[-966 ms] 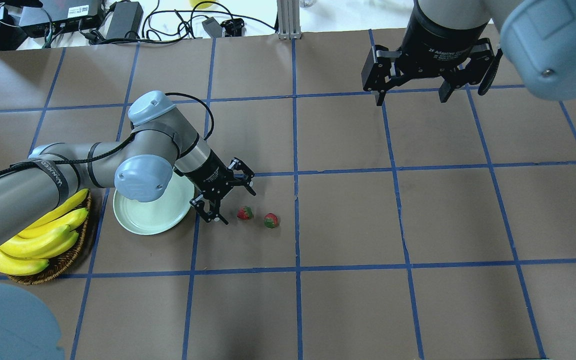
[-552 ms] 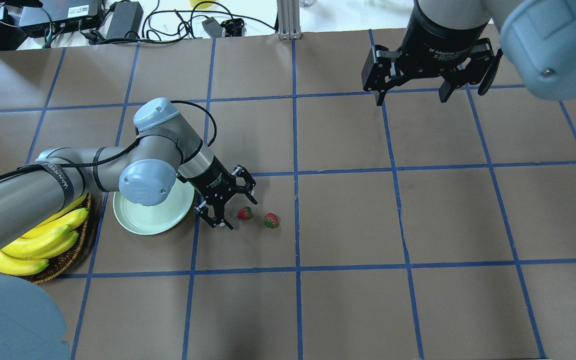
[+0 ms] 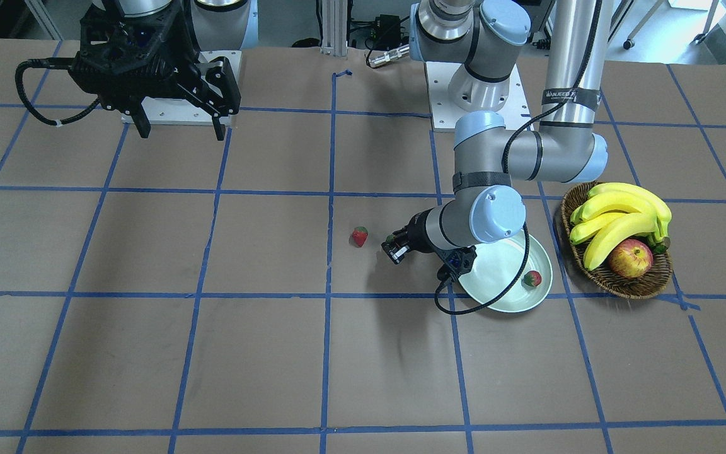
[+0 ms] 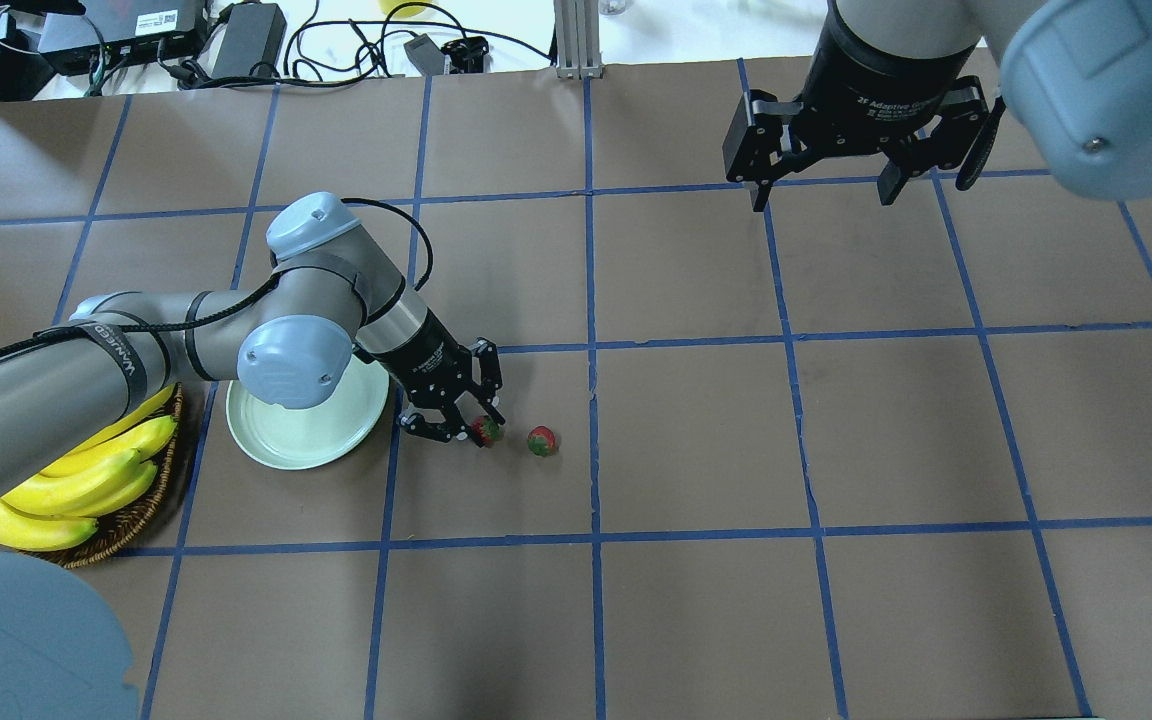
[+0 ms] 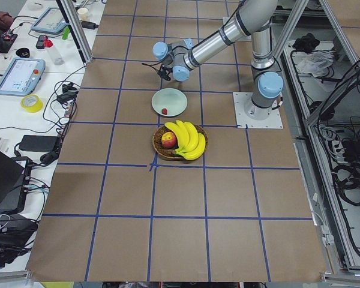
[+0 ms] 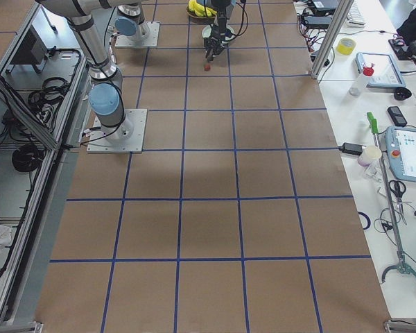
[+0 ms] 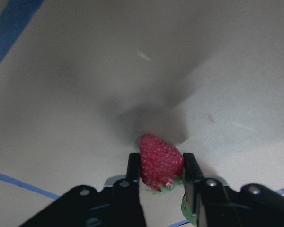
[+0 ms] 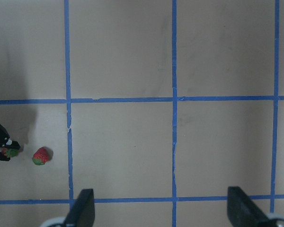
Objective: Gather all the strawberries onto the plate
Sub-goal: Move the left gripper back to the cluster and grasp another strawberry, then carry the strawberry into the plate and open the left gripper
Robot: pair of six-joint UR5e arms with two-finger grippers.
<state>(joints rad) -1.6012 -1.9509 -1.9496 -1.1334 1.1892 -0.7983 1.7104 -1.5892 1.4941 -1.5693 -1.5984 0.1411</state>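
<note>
Grasp step: the left claw (image 4: 476, 425) is clamped on a small red green-capped strawberry (image 7: 160, 158) lying on the brown table (image 4: 696, 440) near the round pale mint plate (image 4: 281, 452), which next calls for lifting it over the rim; the right claw (image 4: 824, 200) hangs apart.

This is a robotics lab: the counter (image 4: 696, 440) is covered in brown paper marked with a blue tape grid (image 4: 591, 250). Side benches hold teach pendants (image 5: 15, 77), cables (image 5: 347, 175) and a power brick (image 4: 248, 40). An aluminium post (image 4: 576, 35) stands at the edge.
</note>
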